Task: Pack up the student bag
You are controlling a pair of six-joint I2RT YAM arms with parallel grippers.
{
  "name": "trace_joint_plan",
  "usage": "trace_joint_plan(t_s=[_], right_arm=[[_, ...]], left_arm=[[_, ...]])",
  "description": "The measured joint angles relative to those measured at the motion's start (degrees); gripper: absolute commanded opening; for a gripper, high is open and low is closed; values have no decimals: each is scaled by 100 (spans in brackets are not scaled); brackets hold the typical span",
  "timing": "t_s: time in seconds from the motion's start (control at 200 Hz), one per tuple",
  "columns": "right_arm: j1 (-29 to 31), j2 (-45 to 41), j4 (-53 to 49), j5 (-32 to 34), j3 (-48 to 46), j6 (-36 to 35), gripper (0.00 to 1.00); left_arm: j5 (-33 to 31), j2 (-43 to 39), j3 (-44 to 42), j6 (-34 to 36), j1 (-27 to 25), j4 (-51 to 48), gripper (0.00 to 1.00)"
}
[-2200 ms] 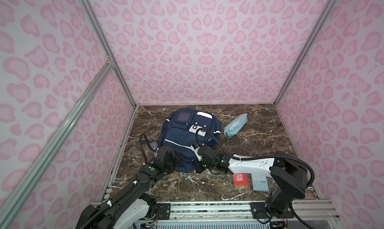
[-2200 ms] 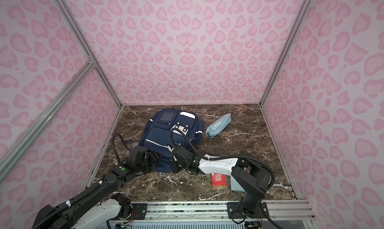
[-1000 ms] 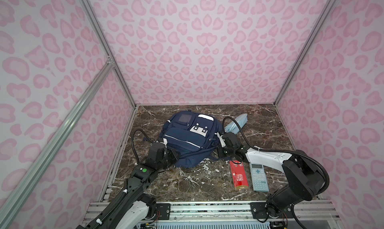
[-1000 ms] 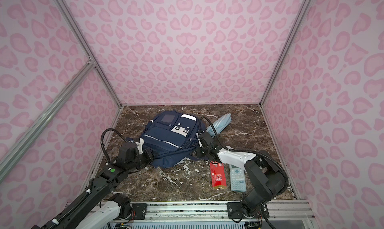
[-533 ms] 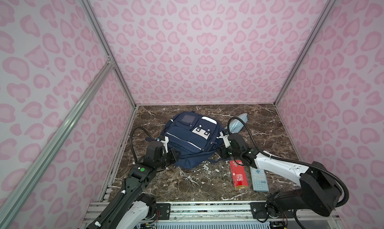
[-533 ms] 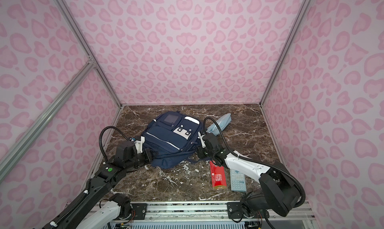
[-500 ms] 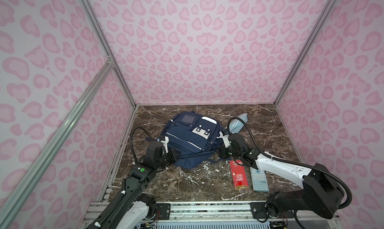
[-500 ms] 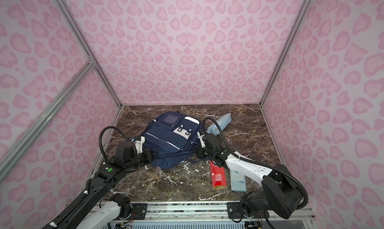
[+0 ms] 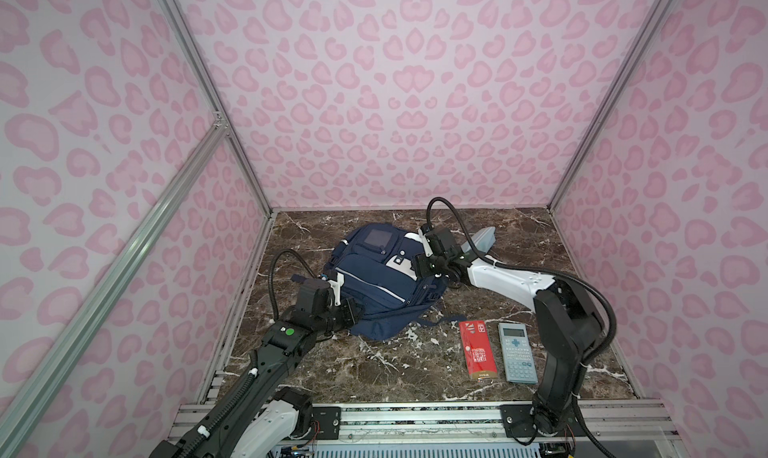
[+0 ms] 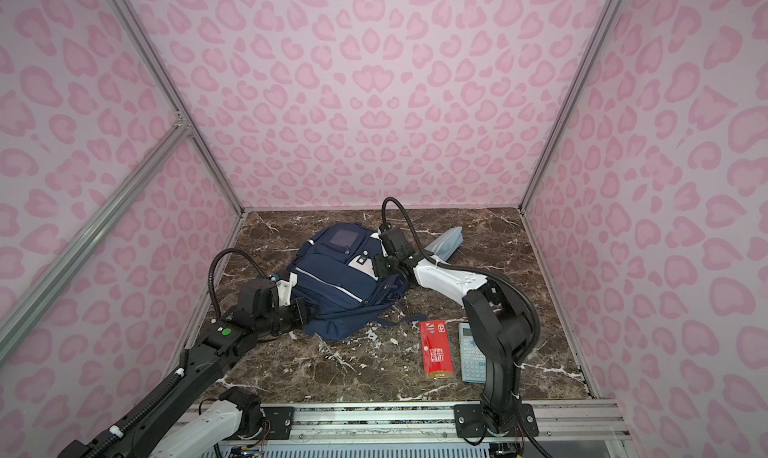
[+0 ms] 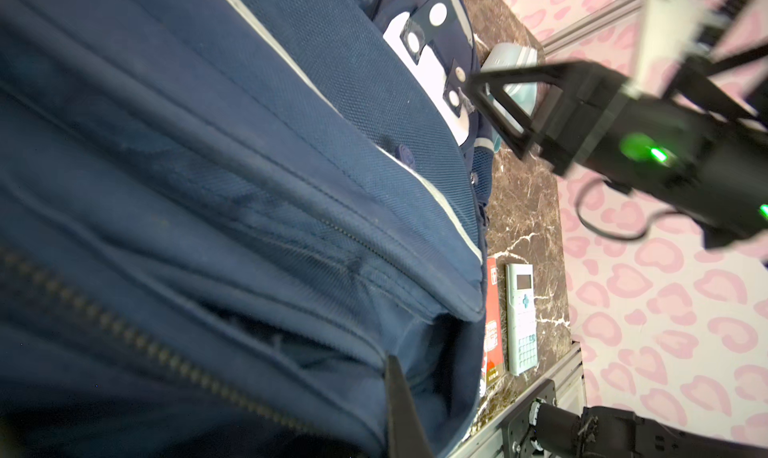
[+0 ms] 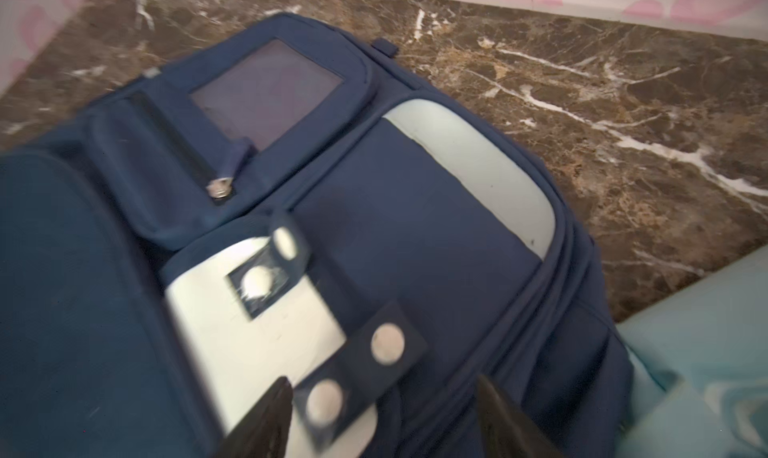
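The student bag (image 9: 382,281) (image 10: 340,287), a navy backpack with white stripes, lies flat in the middle of the marble floor in both top views. My left gripper (image 9: 353,312) (image 10: 307,308) is at its near left edge, shut on the bag's fabric. In the left wrist view only one finger (image 11: 399,406) shows, buried in navy cloth (image 11: 249,186). My right gripper (image 9: 419,264) (image 10: 379,264) hovers open over the bag's white flap (image 12: 257,343). In the right wrist view its gripper (image 12: 382,410) straddles a dark strap with metal snaps (image 12: 357,373), nothing held.
A light-blue pencil pouch (image 9: 482,242) (image 10: 446,244) lies just behind the right wrist, against the bag's far right side. A red box (image 9: 478,350) (image 10: 434,350) and a pale blue calculator (image 9: 516,352) (image 10: 471,352) lie side by side at the front right.
My right gripper has opened and moved from the bag's right edge up over the white flap. The left gripper has closed at the bag's near left edge.
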Motion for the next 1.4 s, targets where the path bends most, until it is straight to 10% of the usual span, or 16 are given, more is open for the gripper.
trace_joint_plan(t_s=[0.535, 0.74, 0.965, 1.21, 1.405], right_arm=[[597, -229, -173, 568, -649, 321, 41], [804, -570, -199, 496, -1082, 358, 43], [957, -1019, -498, 376, -1272, -133, 71], [1049, -1556, -931, 240, -1613, -1307, 73], [1064, -1484, -981, 247, -1668, -1825, 71]], left_arm=[[-1836, 1670, 981, 240, 538, 63, 4], [-2258, 2614, 1519, 378, 540, 442, 25], [-2496, 3526, 1987, 629, 544, 599, 35], [-2667, 3777, 2367, 885, 540, 796, 92], [-2918, 3283, 2413, 1034, 527, 623, 95]])
